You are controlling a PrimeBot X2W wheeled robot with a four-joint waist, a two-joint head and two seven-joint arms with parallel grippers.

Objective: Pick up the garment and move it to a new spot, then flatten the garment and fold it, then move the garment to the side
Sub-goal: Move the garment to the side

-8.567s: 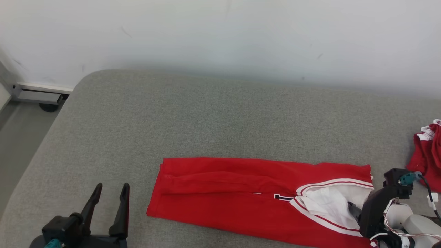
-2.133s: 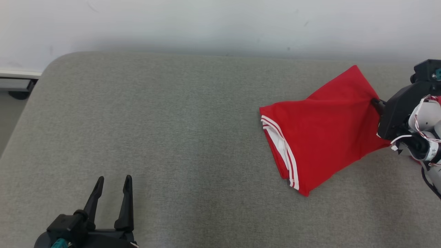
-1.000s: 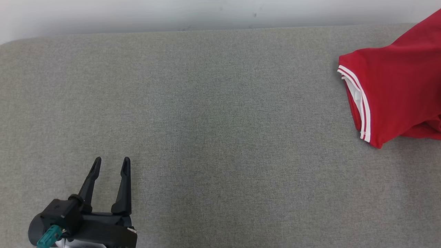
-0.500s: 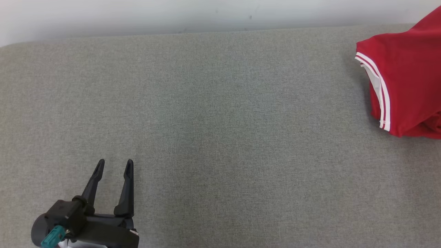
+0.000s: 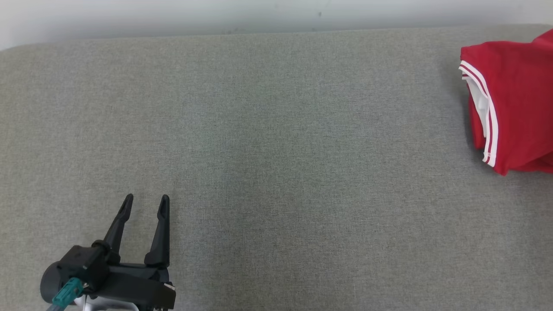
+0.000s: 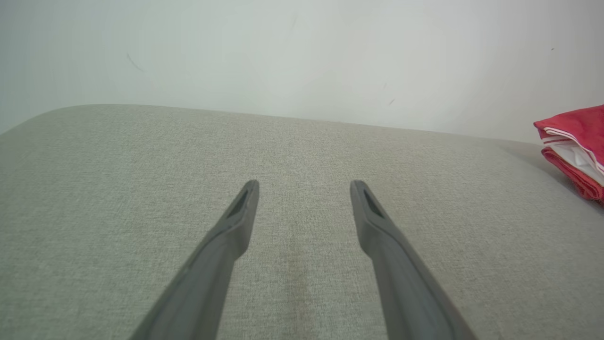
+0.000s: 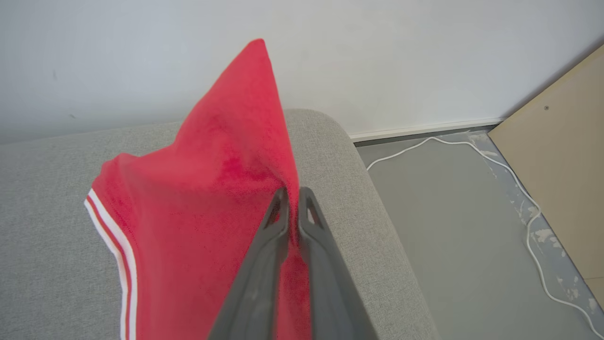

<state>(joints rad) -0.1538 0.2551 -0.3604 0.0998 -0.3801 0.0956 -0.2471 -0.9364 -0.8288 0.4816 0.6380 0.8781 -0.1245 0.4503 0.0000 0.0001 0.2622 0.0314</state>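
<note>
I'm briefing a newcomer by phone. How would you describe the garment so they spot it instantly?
Start at the grey bench against the white wall. At its right end is the folded garment. Bright red with white-striped trim, it stands out against grey.

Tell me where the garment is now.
The red garment sits at the far right of the head view, near the right end of the grey cushion, pinched by the right gripper.

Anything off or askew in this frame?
The folded red garment isn't lying flat: the right pincer is shut on a fold, holding one corner up in a peak. It sits close to the rounded end of the grey cushion. The left pincer hangs open, apart from it. No damage visible.
</note>
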